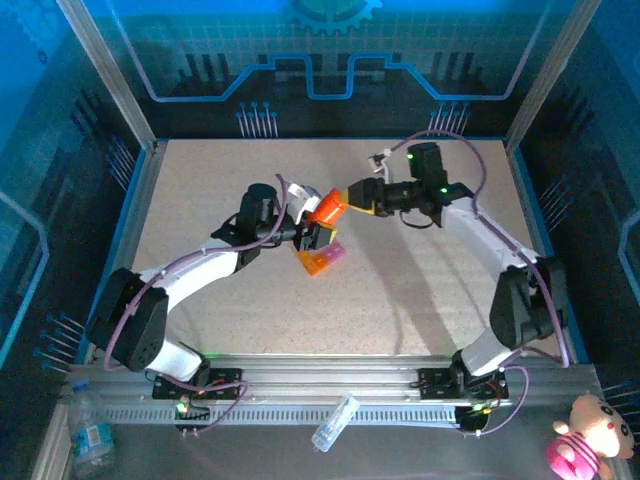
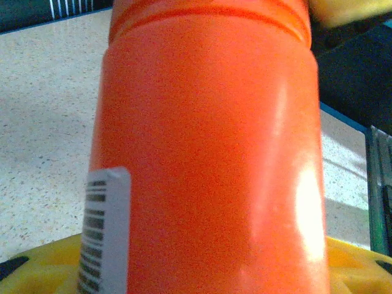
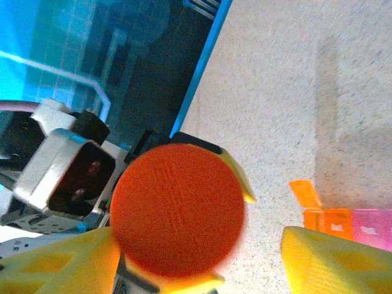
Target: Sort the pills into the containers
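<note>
My left tool (image 1: 312, 232) pinches the orange cylindrical plastic bottle (image 1: 327, 208) above the orange-and-pink compartment strip (image 1: 322, 258); my right tool (image 1: 352, 197) is spread; a slip could knock the strip.

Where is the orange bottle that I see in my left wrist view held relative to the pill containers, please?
Observer: The left gripper holds the orange bottle tilted off the table, close to the containers lying there.
Operator: Thank you. Is the right gripper on the cap?
Observer: The right gripper is at the cap, but its jaws stand open, with one finger clear of the cap.
Operator: Is any compartment open?
Observer: An orange lid at the strip's end stands raised.
</note>
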Tool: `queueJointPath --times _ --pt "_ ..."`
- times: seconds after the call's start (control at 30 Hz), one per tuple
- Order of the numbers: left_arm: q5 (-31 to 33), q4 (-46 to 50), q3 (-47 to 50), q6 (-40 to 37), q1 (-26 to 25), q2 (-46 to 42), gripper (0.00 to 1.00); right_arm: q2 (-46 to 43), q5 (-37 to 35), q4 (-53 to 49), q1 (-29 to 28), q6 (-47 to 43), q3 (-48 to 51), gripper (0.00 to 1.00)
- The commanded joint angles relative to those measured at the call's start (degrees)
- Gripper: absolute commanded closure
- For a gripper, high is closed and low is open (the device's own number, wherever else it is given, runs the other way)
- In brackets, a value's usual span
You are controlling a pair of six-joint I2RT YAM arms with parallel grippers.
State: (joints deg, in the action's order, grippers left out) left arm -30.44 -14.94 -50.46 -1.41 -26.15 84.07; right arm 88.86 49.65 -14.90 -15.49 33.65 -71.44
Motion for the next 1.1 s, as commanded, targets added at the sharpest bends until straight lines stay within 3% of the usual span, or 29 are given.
queueJointPath --times 0.0,0.23,0.43,0.63,1.07 --pt "1.1 -4.4 2.0 0.8 0.6 -3.9 1.00 -5.2 -0.9 2.1 2.8 1.8 3.6 0.27" --pt "2.6 -7.3 4.9 1.7 0.6 -6.6 1.00 -12.9 -9.3 11.1 1.5 10.6 11.7 0.24" --pt "1.2 -10.0 6.4 2.4 0.5 -7.2 1.00 -16.3 -22.7 12.6 -6.5 13.2 12.1 0.20" --pt "0.6 -9.8 6.4 2.7 0.3 -7.3 1.00 -14.1 -30.8 12.8 -12.2 14.3 8.6 0.20" --pt "-1.2 -8.2 5.7 2.7 0.1 -6.7 1.00 -6.6 -31.1 17.4 -15.6 16.1 4.1 0.23"
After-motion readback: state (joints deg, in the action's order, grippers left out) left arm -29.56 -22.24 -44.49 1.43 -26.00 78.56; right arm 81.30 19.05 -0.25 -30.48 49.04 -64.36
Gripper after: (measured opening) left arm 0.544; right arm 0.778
